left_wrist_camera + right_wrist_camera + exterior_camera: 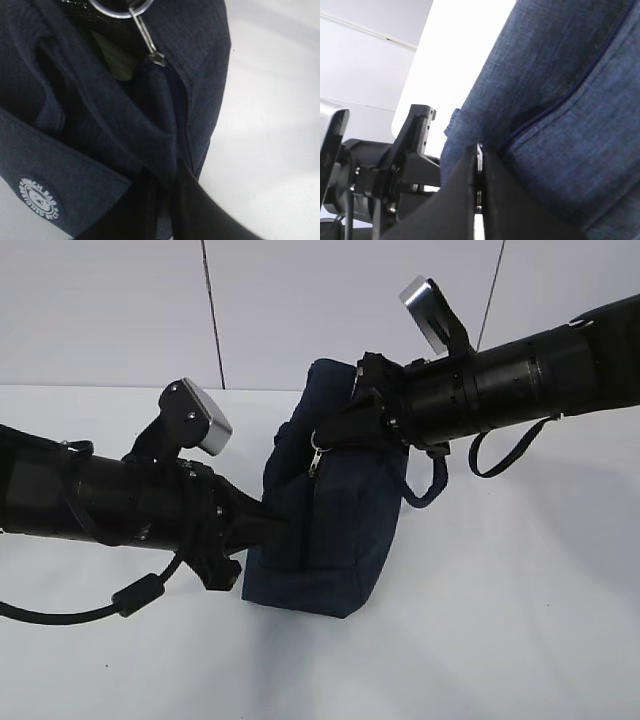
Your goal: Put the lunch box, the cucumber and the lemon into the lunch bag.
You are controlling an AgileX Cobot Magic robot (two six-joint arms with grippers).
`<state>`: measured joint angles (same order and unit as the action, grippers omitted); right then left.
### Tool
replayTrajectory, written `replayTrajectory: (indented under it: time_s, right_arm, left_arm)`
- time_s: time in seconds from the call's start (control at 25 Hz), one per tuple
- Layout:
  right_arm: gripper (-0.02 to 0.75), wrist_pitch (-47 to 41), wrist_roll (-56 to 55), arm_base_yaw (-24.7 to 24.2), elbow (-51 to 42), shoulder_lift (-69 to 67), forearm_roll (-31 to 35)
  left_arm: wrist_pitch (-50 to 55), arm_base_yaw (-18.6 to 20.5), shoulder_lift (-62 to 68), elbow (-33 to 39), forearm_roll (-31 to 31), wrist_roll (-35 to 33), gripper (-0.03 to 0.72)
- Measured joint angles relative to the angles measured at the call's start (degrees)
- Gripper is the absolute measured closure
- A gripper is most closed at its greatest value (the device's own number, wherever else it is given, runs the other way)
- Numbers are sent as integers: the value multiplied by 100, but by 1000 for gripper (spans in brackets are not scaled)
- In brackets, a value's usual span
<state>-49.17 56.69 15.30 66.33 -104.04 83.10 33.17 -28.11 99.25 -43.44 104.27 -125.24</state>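
Nearest the exterior camera, the left gripper point(262, 525) has its fingers clenched on the soft navy lunch bag point(340, 550), standing on the white bench point(500, 640); the right gripper point(345, 430) pinches its zipper ring; the limp fabric needs holding at seams; one bag; possibly one pale lid inside.

The lunch bag point(325, 530) stands on the table point(520, 640), roughly at its middle. The left gripper point(272, 525) meets the bag's left side low down, and the right gripper point(345, 430) meets its upper right. The ring pull point(121, 7) hangs at the bag's top, between the two grippers.
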Motion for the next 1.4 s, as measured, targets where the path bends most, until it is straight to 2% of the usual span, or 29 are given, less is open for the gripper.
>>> replayTrajectory:
  time_s: [0.96, 1.24, 1.4]
  right_arm:
    - [717, -23, 276, -204, -10, 0, 313]
    - [717, -203, 394, -217, -10, -54, 461]
    - [717, -720, 403, -279, 280, -408, 471]
  left_arm:
    - [-168, 0, 0, -11, 156, 13, 676]
    - [-193, 0, 0, -11, 166, 13, 676]
    - [-239, 0, 0, -11, 118, 13, 676]
